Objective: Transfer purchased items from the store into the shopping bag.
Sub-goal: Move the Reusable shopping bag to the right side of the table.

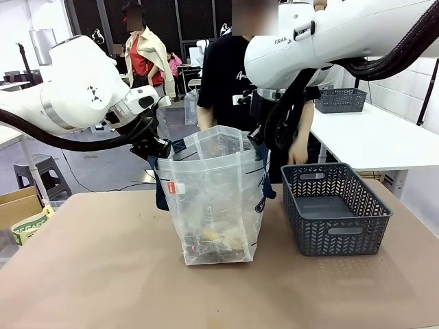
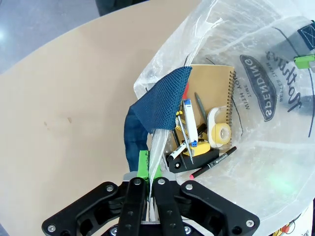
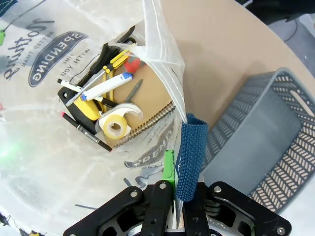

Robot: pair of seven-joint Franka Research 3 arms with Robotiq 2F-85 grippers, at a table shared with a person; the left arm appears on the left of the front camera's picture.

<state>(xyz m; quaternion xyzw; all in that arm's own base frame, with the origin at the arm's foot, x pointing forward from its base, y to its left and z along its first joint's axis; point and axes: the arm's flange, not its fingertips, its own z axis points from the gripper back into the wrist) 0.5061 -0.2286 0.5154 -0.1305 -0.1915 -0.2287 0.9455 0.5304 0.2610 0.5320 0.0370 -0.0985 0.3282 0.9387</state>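
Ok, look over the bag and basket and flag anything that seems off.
Nothing stands out. The shopping bag stands upright, its rim pinched by the left gripper and right gripper; the purchased items lie together at its bottom, none spilled. The basket sits upright beside it.

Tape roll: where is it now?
Left wrist view, right of centre: the tape roll lies inside the shopping bag, on the spiral notebook.

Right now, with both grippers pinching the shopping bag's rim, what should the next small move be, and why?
Probably open both grippers and let the rim go. The left gripper and right gripper are shut on opposite edges of the shopping bag, which stands on the table. The purchased items lie at its bottom and the grey basket looks empty, so loading seems done.
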